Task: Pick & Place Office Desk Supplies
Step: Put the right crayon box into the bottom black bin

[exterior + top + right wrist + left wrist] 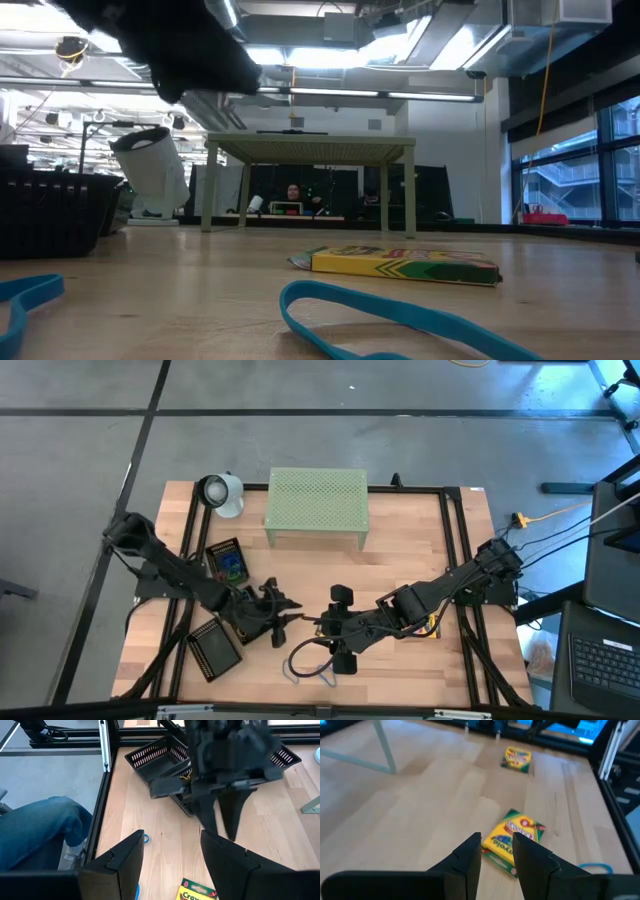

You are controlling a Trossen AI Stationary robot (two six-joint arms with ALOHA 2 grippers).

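Note:
Two yellow-green crayon boxes lie flat on the wooden table: one (514,838) just beyond my left gripper's fingertips, the other (518,759) farther off by the frame rail. The low view shows one box (405,265) behind a blue rubber band (400,318). My left gripper (497,840) (290,615) hovers over mid-table, open, with nothing between its fingers. My right gripper (172,840) (336,628) faces it from the right, held high and part open, above a crayon box (197,893). A blue band (310,666) lies near the front edge.
Three black mesh trays (226,561) (215,650) sit at the left, and a pale-green perforated stand (315,508) at the far middle with a white object (222,494) beside it. Another blue band (30,294) lies close to the low camera. A person's leg in jeans (40,830) shows beside the table.

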